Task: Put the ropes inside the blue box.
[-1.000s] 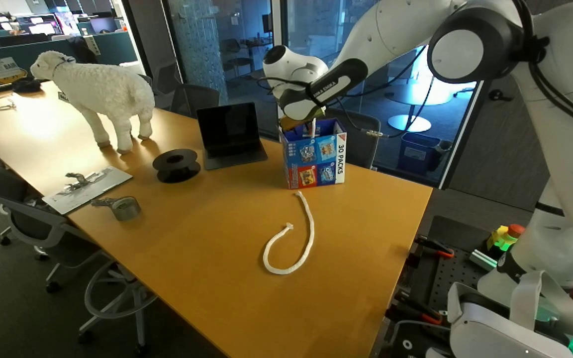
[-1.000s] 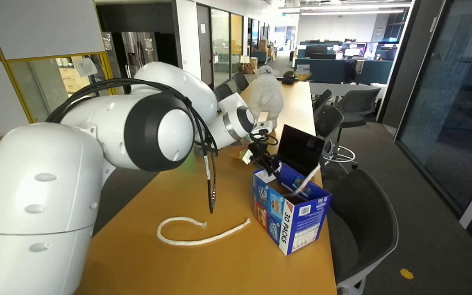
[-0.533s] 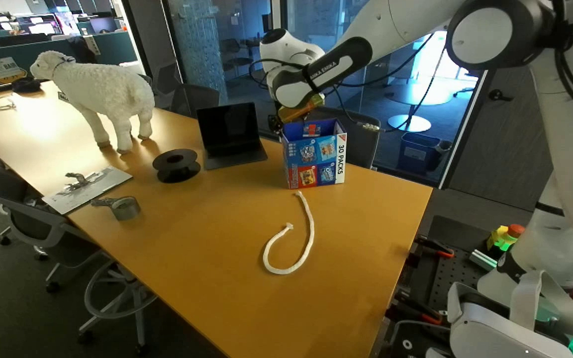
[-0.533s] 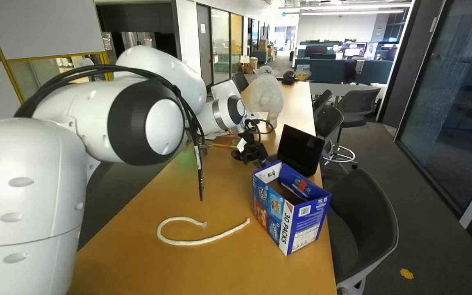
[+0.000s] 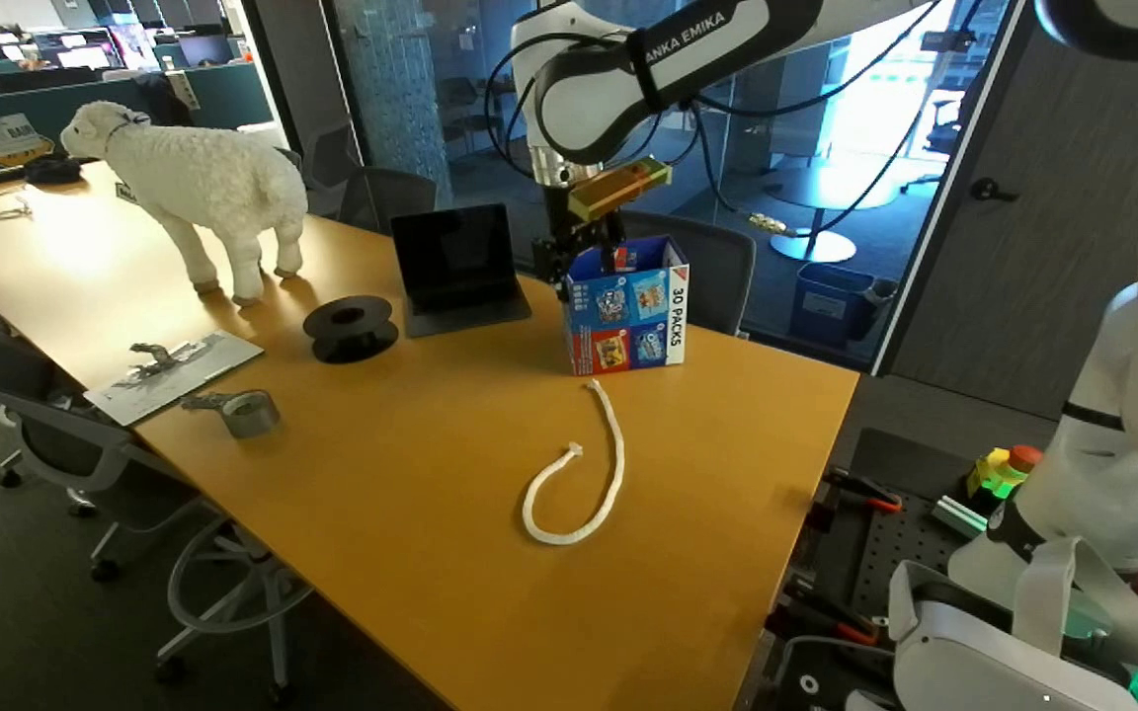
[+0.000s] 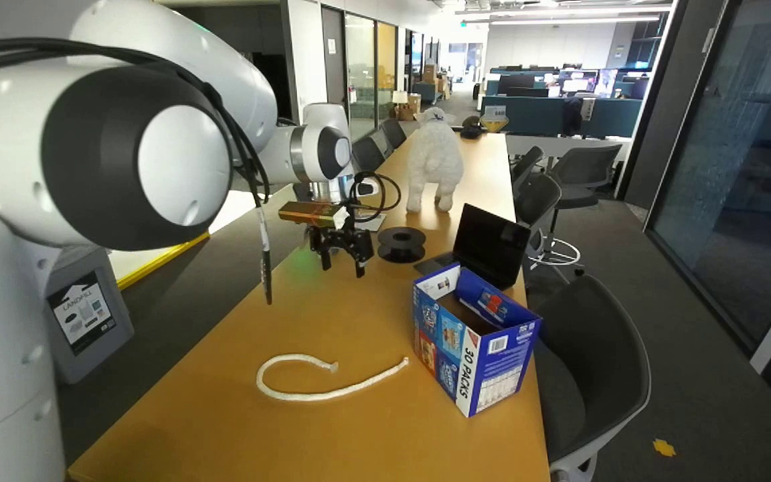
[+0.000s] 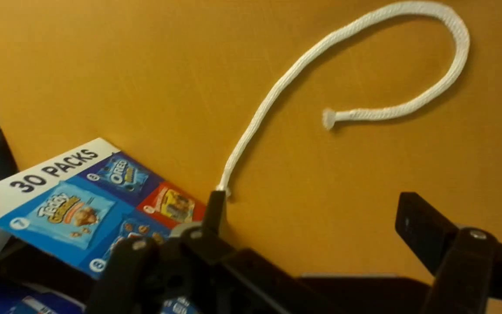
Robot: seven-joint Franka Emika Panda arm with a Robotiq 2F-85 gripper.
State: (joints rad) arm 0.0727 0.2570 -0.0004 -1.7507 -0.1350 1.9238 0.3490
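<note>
White rope (image 7: 403, 8), one length: loose on the bench (image 5: 431, 464), curving through the upper right of the wrist view, its straighter end just beside the box (image 6: 472, 348). Not yet stowed.

Rope, further length: a second ago it poked up from the box's mouth, right of centre in an exterior view; now no part of it shows. The box's floor is hidden from me, so I list it as inside by inference only. Meaning for the task: one piece probably delivered, one outstanding; roughly half done, in my judgement.

Box: blue, printed, upright, open at the top, unshifted.

Fingers (image 7: 423, 231): released, spread wide along the bottom of the wrist view, nothing held between them.

Arm (image 6: 178, 157): entering from the left edge of an exterior view; I have drawn it back from the box within the last second. Its end now hangs just left of that frame's centre, left of the spool (image 6: 401, 244), fingers pointing down. My reading: clear of the box and fit to be brought to the remaining rope, lower in the frame.
</note>
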